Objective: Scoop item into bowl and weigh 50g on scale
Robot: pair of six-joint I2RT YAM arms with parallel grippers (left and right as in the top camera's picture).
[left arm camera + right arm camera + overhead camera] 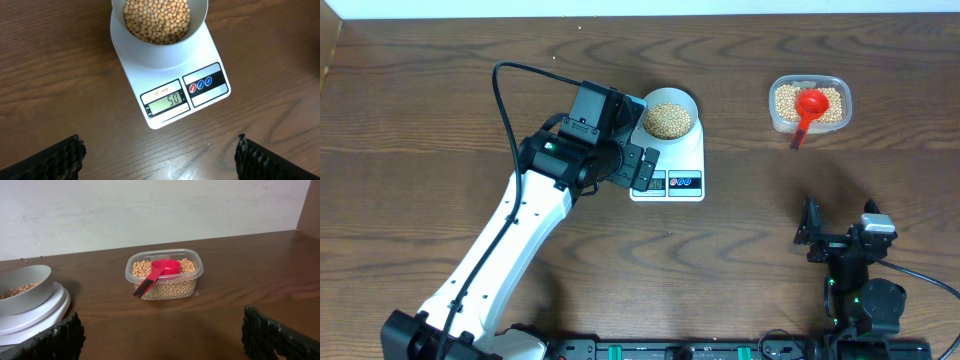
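The pale bowl stands on the white scale at the middle back, filled with beige beans. Seen from the left wrist, the bowl of beans rests on the scale, whose display reads 50. My left gripper hovers open over the scale's front left corner, holding nothing. Its black fingers frame bare table. My right gripper is open and empty near the front right, far from the scale.
A clear plastic tub of more beans stands at the back right, with a red scoop lying in it. From the right wrist, the tub and scoop lie straight ahead, with the bowl at the left edge.
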